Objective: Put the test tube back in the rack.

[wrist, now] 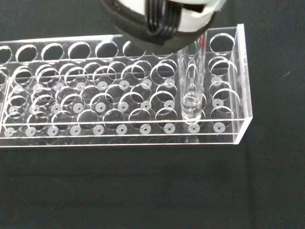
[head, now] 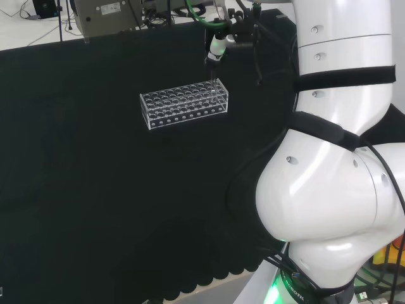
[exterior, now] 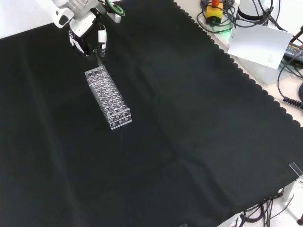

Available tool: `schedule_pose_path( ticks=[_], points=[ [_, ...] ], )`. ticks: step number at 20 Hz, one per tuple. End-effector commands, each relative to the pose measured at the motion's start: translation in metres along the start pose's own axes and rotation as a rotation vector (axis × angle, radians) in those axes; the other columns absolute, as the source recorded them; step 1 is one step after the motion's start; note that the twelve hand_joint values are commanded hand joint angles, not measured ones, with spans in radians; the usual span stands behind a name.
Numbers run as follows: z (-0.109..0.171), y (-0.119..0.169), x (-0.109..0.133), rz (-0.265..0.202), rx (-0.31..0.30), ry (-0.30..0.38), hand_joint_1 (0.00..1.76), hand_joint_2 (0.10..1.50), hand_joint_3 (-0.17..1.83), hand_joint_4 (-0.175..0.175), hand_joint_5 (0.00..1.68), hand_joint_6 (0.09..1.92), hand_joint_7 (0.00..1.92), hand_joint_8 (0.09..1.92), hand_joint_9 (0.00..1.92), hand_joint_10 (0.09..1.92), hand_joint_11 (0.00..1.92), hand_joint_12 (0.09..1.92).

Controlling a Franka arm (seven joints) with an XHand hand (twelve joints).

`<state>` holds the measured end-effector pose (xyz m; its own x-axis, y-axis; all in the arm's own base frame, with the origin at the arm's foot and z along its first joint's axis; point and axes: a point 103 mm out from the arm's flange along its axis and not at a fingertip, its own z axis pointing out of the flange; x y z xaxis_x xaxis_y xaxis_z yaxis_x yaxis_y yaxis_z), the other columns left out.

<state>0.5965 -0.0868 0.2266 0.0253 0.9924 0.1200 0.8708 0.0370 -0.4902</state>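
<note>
The bench (exterior: 199,118) is covered with black cloth, bare around the rack (exterior: 107,97) on every side. In the front view a yellow and red object (exterior: 214,10), cables and a white sheet (exterior: 258,42) lie off the cloth's edge at the upper right, well apart from the work. In the head view the arm's white links (head: 335,164) stand at the right, and nothing lies between the hand (head: 217,49) and the rack.

The rack is a clear, long box with rows of round holes, lying flat on the cloth. In the head view the hand hangs just above its right end; in the front view the hand (exterior: 87,35) is at the rack's far end.

The tube (wrist: 191,78) is clear glass, upright, with a rounded bottom. In the wrist view its top is hidden under the hand (wrist: 162,19), and its lower part has passed through a hole near the rack's end; the bottom sits low inside the rack, close to the base plate, though whether it touches cannot be told. The other holes in sight are empty.

The hand's fingers (exterior: 101,39) are curled down around the tube's top, pinching it.
</note>
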Motion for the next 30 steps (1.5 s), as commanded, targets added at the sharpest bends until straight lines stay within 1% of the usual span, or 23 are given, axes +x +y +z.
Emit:
schedule_pose_path(
  ticks=[1,12,23,28,30],
  points=[
    [0.004,-0.001,0.001,-0.007,0.005,0.006,1.42,0.97,0.0,-0.175,1.32,0.18,1.35,0.77,1.36,0.19,0.8,1.18],
    [0.025,-0.001,0.001,-0.011,0.035,0.026,1.42,0.97,0.0,-0.175,1.32,0.18,1.35,0.77,1.36,0.19,0.8,1.18],
    [0.052,0.004,0.013,-0.032,0.072,0.051,1.42,0.97,0.0,-0.175,1.32,0.18,1.35,0.77,1.36,0.19,0.8,1.18],
    [0.059,0.003,0.015,-0.037,0.081,0.056,1.42,0.97,0.0,-0.175,1.33,0.18,1.35,0.77,1.36,0.19,0.8,1.18],
    [0.059,0.003,0.016,-0.032,0.081,0.052,1.42,0.97,0.0,-0.175,1.33,0.18,1.35,0.77,1.36,0.19,0.8,1.18]
  ],
)
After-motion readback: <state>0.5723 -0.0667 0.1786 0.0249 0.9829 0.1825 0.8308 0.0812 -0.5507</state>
